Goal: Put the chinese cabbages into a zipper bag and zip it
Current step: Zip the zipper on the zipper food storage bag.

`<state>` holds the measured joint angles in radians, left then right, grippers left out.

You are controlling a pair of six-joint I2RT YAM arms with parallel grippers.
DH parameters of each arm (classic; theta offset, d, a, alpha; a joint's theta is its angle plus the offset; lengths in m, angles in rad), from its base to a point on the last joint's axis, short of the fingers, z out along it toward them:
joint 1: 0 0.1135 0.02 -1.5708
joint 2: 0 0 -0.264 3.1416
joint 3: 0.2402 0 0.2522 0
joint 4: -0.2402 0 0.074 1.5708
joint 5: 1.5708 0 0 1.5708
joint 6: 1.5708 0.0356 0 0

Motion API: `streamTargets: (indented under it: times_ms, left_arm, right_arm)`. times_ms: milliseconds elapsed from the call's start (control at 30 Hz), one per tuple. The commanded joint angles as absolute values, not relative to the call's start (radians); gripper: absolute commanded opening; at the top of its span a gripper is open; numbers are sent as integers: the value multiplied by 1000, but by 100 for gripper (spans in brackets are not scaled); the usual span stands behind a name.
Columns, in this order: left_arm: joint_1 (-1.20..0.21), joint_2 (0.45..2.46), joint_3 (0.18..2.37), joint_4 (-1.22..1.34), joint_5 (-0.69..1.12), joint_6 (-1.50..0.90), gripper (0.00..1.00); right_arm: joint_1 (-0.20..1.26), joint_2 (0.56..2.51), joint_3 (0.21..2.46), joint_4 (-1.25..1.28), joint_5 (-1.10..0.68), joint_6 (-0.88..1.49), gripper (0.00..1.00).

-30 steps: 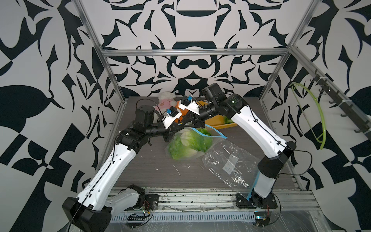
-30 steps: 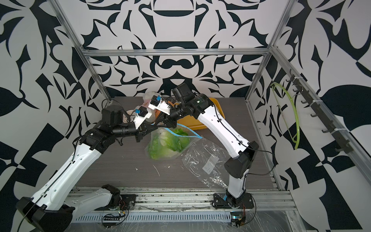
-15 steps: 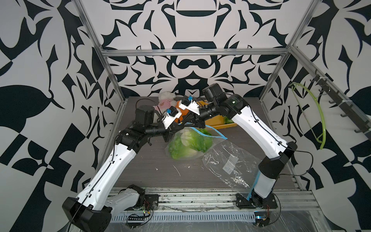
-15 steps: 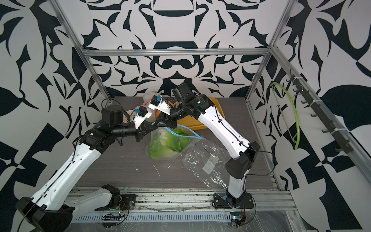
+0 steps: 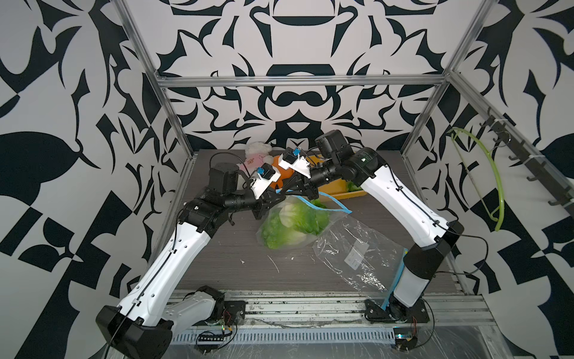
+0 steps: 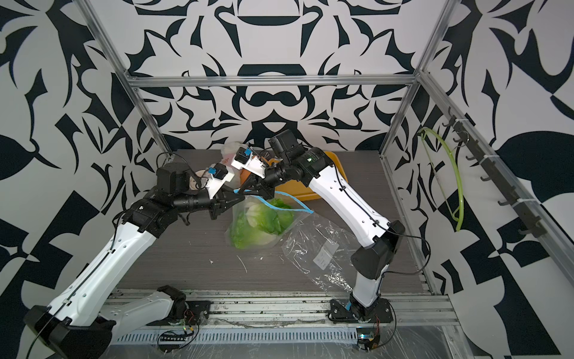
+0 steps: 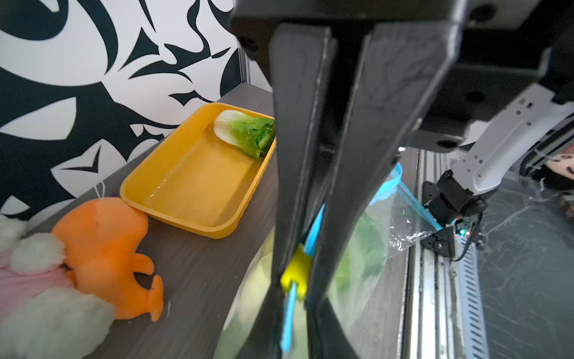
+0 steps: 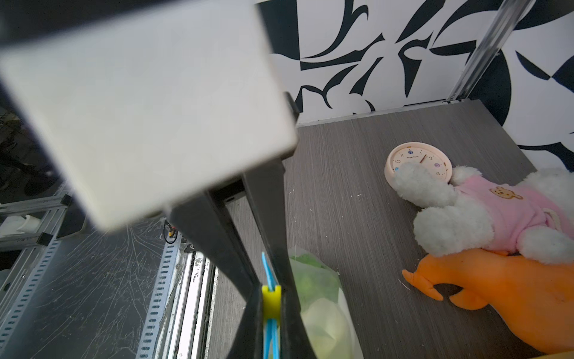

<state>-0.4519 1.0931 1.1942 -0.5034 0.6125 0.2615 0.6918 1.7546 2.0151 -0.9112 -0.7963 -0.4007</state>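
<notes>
A clear zipper bag (image 5: pixel 289 236) with a blue zipper strip (image 5: pixel 335 205) hangs by its top edge, its bottom on the table. Chinese cabbages (image 5: pixel 298 217) (image 6: pixel 264 220) lie inside it, and the mouth gapes toward the right. Another cabbage (image 7: pixel 245 133) lies in the yellow tray (image 7: pixel 198 186). My two grippers meet tip to tip at the bag's left end. The left gripper (image 7: pixel 295 286) (image 5: pixel 279 199) has the yellow slider (image 7: pixel 295 273) (image 8: pixel 271 303) between its fingers, touching both. The right gripper (image 8: pixel 271 287) (image 5: pixel 293 194) is shut on the slider.
A second, empty clear bag (image 5: pixel 357 251) lies crumpled at the front right. An orange plush toy (image 7: pixel 102 242), a white plush in pink (image 8: pixel 484 214) and a small pink clock (image 8: pixel 417 161) sit at the back left. A green hanger (image 5: pixel 494 183) hangs on the right wall.
</notes>
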Motion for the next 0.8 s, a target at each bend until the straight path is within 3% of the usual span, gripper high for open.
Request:
streamTargets:
  times_ms: [0,167,433,767]
  left_arm:
    - [-452,1050,1168,-466,638,222,31]
    - [-452,1007,1092,-381,614,184,32]
    - [-453,1028,1074,-303,576,170,27]
    - [-451,1042,1074,-288,583,183,0]
  right_arm:
    - [684,1710,2003,-840,-816,-376,4]
    - [681,1704,1987,-811,-840,-357,3]
    - [680,1683,1944,-746,-878,-313,3]
    - [675,1657,1928,-730,-879,-302,7]
